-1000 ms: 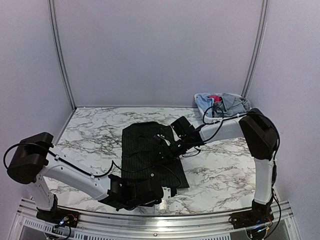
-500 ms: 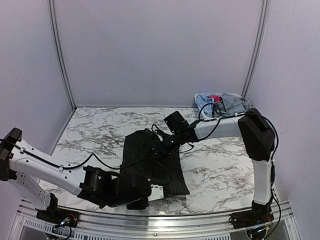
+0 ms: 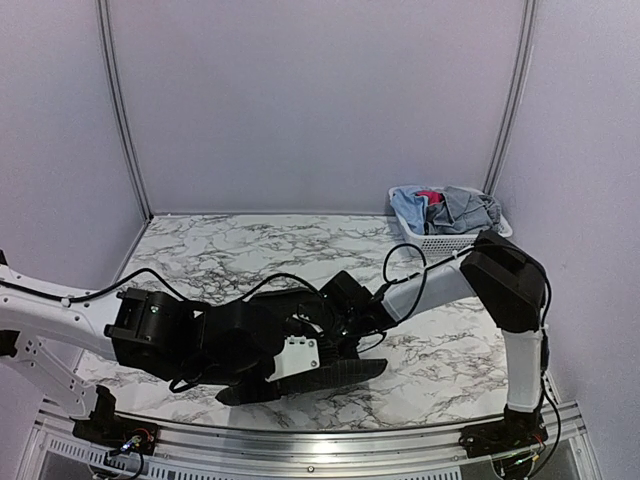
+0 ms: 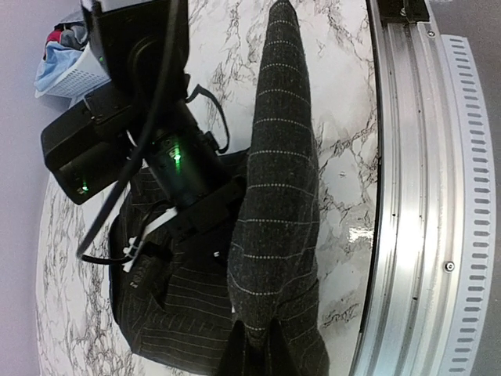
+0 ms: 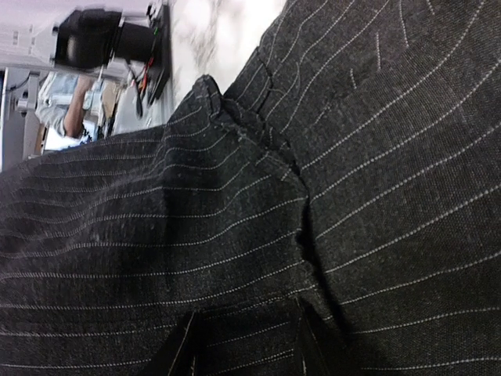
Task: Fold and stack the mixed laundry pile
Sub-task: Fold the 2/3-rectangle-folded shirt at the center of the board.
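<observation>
The black pinstriped shirt point(image 3: 345, 373) lies bunched at the table's front centre, mostly hidden under both arms. My left gripper point(image 4: 262, 354) is shut on a raised fold of the shirt point(image 4: 278, 196), and from above this left gripper point(image 3: 310, 358) is raised near the front edge. My right gripper point(image 5: 246, 356) rests on the shirt point(image 5: 352, 157), its fingers apart with cloth across the gap. Seen from above, the right gripper point(image 3: 325, 318) is partly under the left one. Light blue point(image 3: 405, 205), grey-blue point(image 3: 465, 208) and pink-red point(image 3: 428, 195) pieces fill the basket.
The white lattice basket point(image 3: 440, 241) stands at the back right corner, also in the left wrist view as the basket point(image 4: 66, 78) at top left. A metal rail point(image 4: 407, 196) runs along the table's near edge. The right arm's wrist point(image 4: 180, 160) and cables hang over the shirt.
The left arm swung in over the table, lifting the shirt's near edge into a fold. The right gripper slid toward the front left over the shirt, and its jaws narrowed.
</observation>
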Robot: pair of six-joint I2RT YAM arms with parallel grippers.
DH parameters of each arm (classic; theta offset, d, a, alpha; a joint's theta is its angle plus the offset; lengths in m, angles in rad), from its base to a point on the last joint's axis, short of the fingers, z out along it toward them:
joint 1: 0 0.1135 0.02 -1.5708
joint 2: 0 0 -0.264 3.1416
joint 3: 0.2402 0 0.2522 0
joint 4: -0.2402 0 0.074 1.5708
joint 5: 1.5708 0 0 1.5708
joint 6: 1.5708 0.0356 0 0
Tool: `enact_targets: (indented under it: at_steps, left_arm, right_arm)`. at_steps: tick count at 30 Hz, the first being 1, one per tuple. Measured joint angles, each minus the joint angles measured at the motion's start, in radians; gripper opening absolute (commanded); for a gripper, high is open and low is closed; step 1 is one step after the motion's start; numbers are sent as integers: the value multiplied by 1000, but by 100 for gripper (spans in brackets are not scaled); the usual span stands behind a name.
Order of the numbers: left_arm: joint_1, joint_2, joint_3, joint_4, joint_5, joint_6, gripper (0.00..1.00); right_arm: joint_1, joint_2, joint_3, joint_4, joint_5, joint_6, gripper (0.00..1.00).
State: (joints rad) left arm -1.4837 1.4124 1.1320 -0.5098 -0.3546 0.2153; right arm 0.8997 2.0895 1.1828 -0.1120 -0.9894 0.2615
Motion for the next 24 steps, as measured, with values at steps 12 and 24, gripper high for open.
enact_targets:
  at_steps: [12,24]
  left_arm:
    - [23,-37,14,-65,214,-15,0]
    - [53,-50,14,-85,393,-32,0]
  right_arm:
    - [52,-113,14,-167,71,-30,51]
    - [-121,-107,371,-296,109,-142,52]
